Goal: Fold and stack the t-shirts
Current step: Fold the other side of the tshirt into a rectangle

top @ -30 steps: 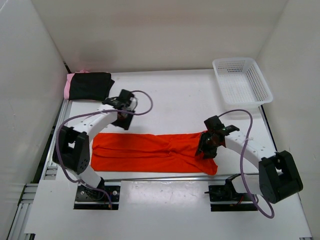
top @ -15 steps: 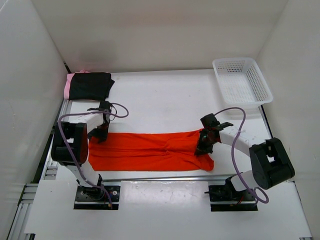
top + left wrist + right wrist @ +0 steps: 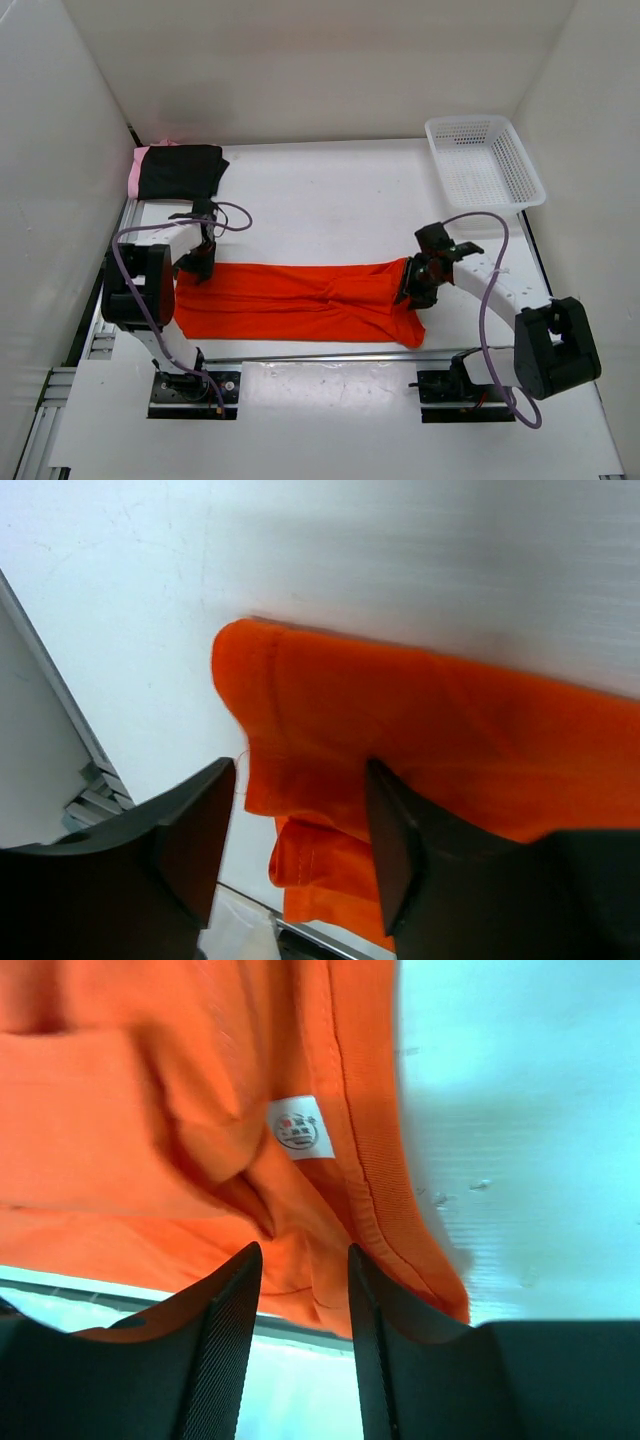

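On near part of table (image 3: 340, 200) orange-red t-shirt (image 3: 300, 300) lies flat as long band, long axis left to right. Left end effector (image 3: 197, 264) sits at its far-left corner, right end effector (image 3: 415, 285) at its right end. Both have jaws apart, pinching nothing. Each arm nearest to own end. Count: three t-shirts, black t-shirt (image 3: 180, 170) on pink t-shirt (image 3: 140, 173) in far-left corner; one basket (image 3: 486, 160).

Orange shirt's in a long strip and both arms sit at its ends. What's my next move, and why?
Probably close the right jaws on the fabric's far-right corner. The left gripper and right gripper stand open at opposite ends of the orange shirt, which lies flat, so neither end is held for a crosswise fold.
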